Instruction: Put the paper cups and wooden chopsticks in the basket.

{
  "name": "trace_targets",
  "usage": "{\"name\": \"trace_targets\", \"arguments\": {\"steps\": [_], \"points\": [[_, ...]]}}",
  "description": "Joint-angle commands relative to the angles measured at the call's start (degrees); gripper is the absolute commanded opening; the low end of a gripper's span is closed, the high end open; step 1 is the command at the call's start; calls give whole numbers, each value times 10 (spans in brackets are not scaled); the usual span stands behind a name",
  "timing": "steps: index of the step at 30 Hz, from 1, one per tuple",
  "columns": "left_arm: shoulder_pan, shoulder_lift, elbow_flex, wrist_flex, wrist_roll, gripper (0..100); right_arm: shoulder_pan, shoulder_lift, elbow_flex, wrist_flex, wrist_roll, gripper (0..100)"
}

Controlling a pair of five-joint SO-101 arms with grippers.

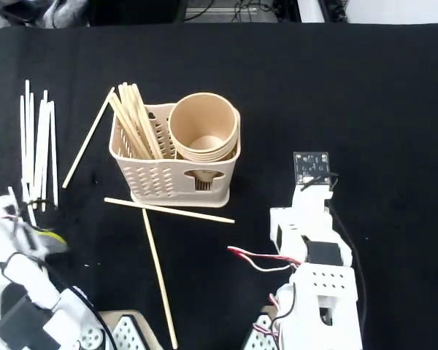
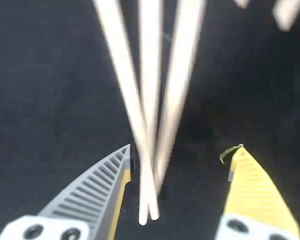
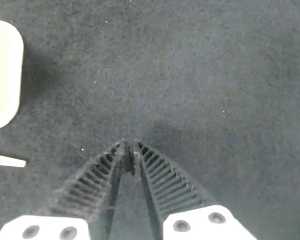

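A beige slotted basket (image 1: 168, 175) stands mid-table, holding stacked paper cups (image 1: 204, 127) and a bunch of wooden chopsticks (image 1: 135, 120). More loose chopsticks (image 1: 38, 146) lie in a row at the far left. My left gripper (image 2: 184, 150) is open at their near ends, with three chopsticks (image 2: 150, 115) between its fingers. One chopstick (image 1: 87, 149) lies slanted left of the basket, and two more (image 1: 168, 211) (image 1: 159, 273) lie in front of it. My right gripper (image 3: 127, 148) is shut on nothing, low over the black cloth to the right of the basket (image 3: 2, 75).
The right arm (image 1: 314, 248) stands at the front right, with its red and white wires (image 1: 259, 261) trailing left. The left arm's base (image 1: 29, 306) sits at the front left corner. A chopstick end (image 3: 7, 161) shows near my right gripper.
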Motion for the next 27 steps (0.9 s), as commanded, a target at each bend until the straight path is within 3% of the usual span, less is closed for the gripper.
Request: {"name": "trace_targets", "arguments": {"steps": [1,6,14,24,27], "points": [[-36,-11,-76,-4,26,314,-4,-1,-2,-9,-2,15],[-7,25,-102,-79,52,314,-4,-1,-2,-8,-2,15],[20,201,-192,-161,102,315,-4,-1,-2,-8,-2,15],[4,455,-415,-153,127,308,-4,-1,-2,-8,-2,15],[-16,470,-453,-127,127,226,-5,-1,-2,-9,-2,15]]}}
